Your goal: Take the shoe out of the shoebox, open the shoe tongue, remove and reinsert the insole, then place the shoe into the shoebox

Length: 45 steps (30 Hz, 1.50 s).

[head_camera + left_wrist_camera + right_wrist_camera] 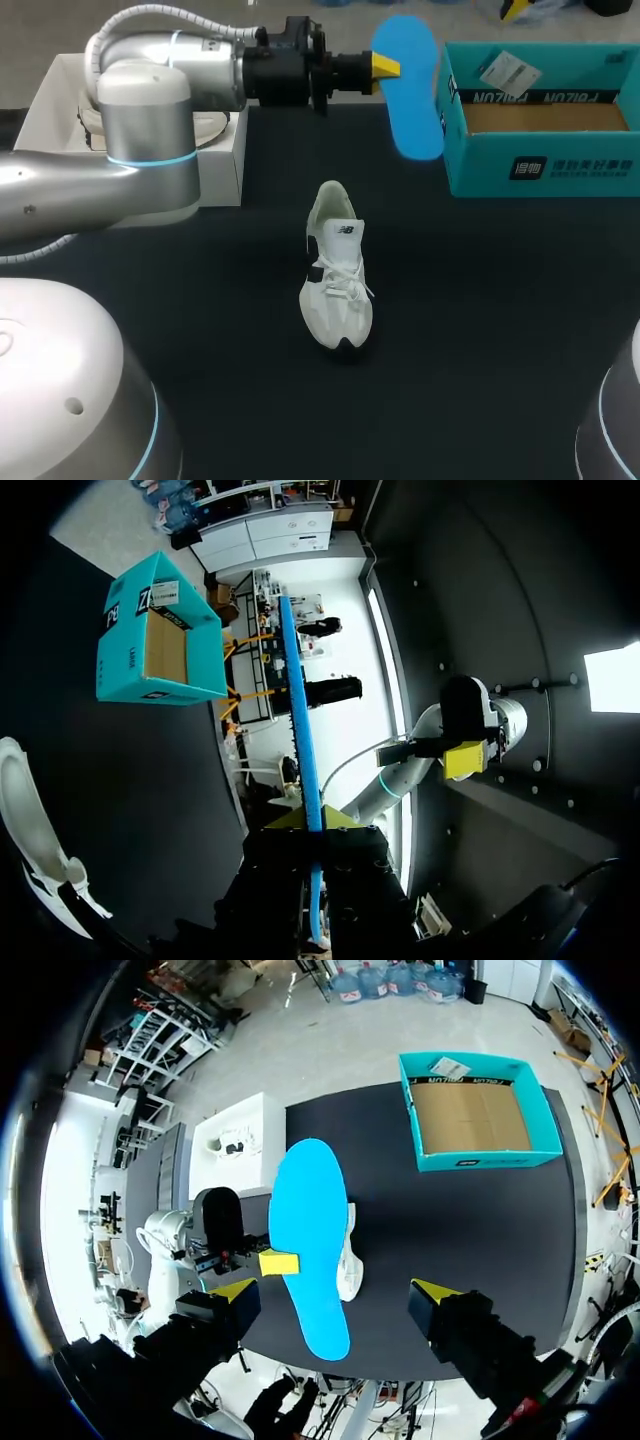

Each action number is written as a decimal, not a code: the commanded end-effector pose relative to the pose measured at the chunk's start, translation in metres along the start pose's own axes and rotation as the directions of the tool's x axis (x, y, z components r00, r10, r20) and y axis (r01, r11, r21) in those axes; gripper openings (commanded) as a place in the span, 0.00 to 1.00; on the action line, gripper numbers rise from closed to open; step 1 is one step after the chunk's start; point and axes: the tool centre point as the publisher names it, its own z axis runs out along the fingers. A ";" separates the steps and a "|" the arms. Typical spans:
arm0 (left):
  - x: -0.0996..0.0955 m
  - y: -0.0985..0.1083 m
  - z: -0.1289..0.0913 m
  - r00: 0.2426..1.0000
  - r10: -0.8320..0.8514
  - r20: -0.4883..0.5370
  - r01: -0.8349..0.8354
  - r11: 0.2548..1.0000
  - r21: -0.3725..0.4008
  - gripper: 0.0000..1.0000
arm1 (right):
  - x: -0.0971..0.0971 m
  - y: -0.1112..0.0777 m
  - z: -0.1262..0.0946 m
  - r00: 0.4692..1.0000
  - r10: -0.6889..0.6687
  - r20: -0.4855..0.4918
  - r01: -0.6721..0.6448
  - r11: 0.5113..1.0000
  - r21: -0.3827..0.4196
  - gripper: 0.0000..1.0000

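A white shoe point(337, 270) lies on the black table point(500, 330), toe toward the front edge. My left gripper point(387, 67) is raised over the back of the table and shut on a blue insole point(410, 90), next to the teal shoebox point(540, 130). From the left wrist the insole point(298, 710) shows edge-on between the yellow tips of that gripper point(312, 820). High above the table, my right gripper point(335, 1295) hangs open and empty. Below it are the insole point(310, 1230), the shoe point(352, 1260) partly hidden behind it, and the shoebox point(480, 1120).
A white box point(50, 100) stands at the back left, behind my left arm point(150, 120). The teal shoebox is open, with a paper tag point(505, 70) in its far corner.
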 end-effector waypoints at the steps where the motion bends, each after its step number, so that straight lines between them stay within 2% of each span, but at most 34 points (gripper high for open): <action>1: 0.002 0.001 -0.003 1.000 0.000 0.002 0.000 1.000 -0.003 0.00 | -0.027 -0.012 0.006 0.813 -0.142 -0.565 0.076 0.988 -0.138 1.00; 4: 0.004 -0.001 -0.003 1.000 0.001 0.009 -0.001 1.000 -0.012 0.00 | -0.028 -0.016 0.005 0.772 -0.210 -0.600 0.104 0.973 -0.207 1.00; 7: 0.006 -0.003 -0.004 1.000 0.005 0.014 -0.005 1.000 -0.017 0.00 | -0.028 -0.016 0.006 0.732 -0.218 -0.646 0.105 0.972 -0.210 1.00; 10: 0.008 -0.004 -0.004 1.000 0.008 0.009 -0.008 1.000 -0.017 0.00 | -0.032 -0.016 0.007 0.629 -0.177 -0.757 0.084 0.983 -0.160 1.00; 11: 0.008 -0.004 -0.004 1.000 0.009 0.008 -0.009 1.000 -0.018 0.00 | -0.034 -0.014 0.009 0.624 -0.147 -0.768 0.074 0.989 -0.129 1.00; 17: 0.009 -0.002 -0.005 1.000 -0.011 0.023 0.013 0.999 -0.048 0.00 | -0.034 -0.014 0.009 0.624 -0.147 -0.768 0.074 0.989 -0.129 1.00; 25: 0.008 -0.004 -0.004 1.000 0.011 0.003 -0.011 0.999 -0.038 0.00 | -0.034 -0.014 0.009 0.624 -0.147 -0.768 0.074 0.989 -0.129 1.00; 27: 0.009 -0.004 -0.005 1.000 0.014 -0.014 -0.014 0.999 -0.033 0.00 | -0.037 -0.015 0.016 0.516 -0.111 -0.850 0.028 0.993 -0.113 1.00; 29: 0.011 -0.005 -0.005 1.000 0.015 -0.020 -0.016 0.999 -0.032 0.00 | -0.039 -0.016 0.023 0.457 -0.116 -0.882 0.022 0.993 -0.119 1.00; 33: 0.012 -0.006 -0.006 0.999 0.026 -0.021 -0.026 0.999 -0.036 0.00 | -0.044 -0.017 0.031 0.413 -0.118 -0.903 -0.003 0.991 -0.131 1.00; 35: 0.012 -0.006 -0.007 0.999 0.027 -0.022 -0.028 0.999 -0.036 0.00 | -0.045 -0.018 0.032 0.351 -0.112 -0.930 -0.014 0.992 -0.125 1.00; 36: 0.012 -0.005 -0.008 0.999 0.028 -0.021 -0.029 0.999 -0.037 0.00 | -0.046 -0.019 0.032 0.340 -0.111 -0.934 -0.018 0.992 -0.124 1.00; 41: 0.012 -0.007 -0.009 0.999 0.019 -0.031 -0.020 0.999 -0.039 0.00 | -0.046 -0.021 0.035 0.324 -0.136 -0.936 -0.002 0.989 -0.145 1.00; 45: 0.013 -0.008 -0.009 0.999 0.020 -0.031 -0.022 0.999 -0.049 0.00 | -0.046 -0.022 0.039 0.346 -0.153 -0.926 0.017 0.988 -0.156 1.00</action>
